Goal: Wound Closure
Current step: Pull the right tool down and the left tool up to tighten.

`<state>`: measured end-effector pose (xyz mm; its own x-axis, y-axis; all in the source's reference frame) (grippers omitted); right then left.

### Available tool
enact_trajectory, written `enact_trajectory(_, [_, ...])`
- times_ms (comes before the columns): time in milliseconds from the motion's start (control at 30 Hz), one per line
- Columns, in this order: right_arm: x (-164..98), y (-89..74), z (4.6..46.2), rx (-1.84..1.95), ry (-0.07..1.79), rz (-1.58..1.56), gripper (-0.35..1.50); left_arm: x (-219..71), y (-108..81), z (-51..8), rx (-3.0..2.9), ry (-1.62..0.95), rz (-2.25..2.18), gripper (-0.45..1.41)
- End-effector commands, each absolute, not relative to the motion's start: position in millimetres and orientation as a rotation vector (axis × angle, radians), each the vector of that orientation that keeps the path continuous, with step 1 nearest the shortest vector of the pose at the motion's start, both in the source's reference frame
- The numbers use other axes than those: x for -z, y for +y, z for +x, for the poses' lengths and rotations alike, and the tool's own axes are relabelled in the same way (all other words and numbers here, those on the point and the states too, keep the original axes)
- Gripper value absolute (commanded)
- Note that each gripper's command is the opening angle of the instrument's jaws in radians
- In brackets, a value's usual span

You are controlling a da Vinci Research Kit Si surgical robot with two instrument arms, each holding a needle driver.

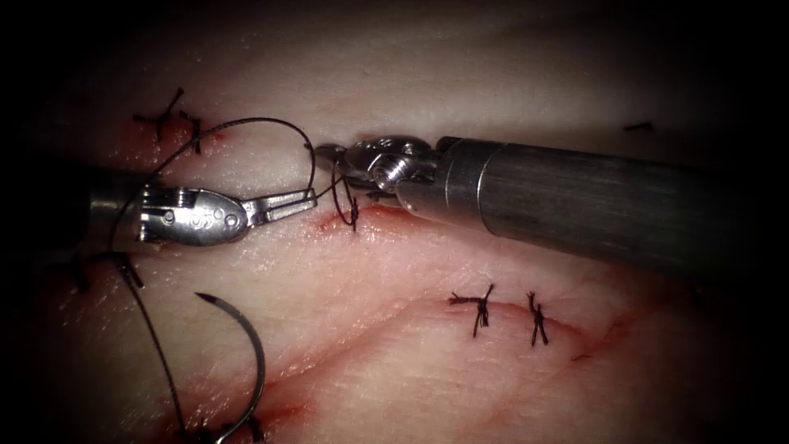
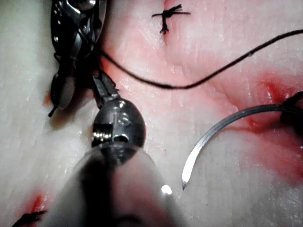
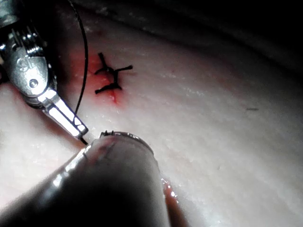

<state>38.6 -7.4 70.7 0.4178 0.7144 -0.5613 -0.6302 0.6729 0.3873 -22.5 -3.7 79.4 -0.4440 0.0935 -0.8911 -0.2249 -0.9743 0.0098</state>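
While thread [image 1: 246, 123] loops between claws, free needle [image 1: 256, 353] beside tied stitches [image 1: 481, 308]

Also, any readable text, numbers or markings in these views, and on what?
Engraved mark on the left claw's body: too blurred to read.
No other text or numbers.
Left claw is shut on the thread; the right claw's hold is unclear; the needle lies unheld on the tissue.
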Motion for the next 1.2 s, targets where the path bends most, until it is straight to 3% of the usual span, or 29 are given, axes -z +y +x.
enact_trajectory(33, [-69.6, -6.1, 38.7, -0.849, 0.79, 0.093, -0.35, -79.9, -3.3, -22.9, -2.508, 0.182, -1.518, -0.45])
enact_trajectory(500, [-67.7, -9.8, 38.6, -0.783, 0.916, 0.152, -0.35, -81.4, 3.6, -19.2, -2.464, 0.059, -1.341, -0.45])
enact_trajectory(1200, [-67.6, -15.8, 33.6, -0.641, 0.931, 0.238, -0.35, -80.0, 12.7, -19.6, -2.449, 0.013, -1.276, -0.45])
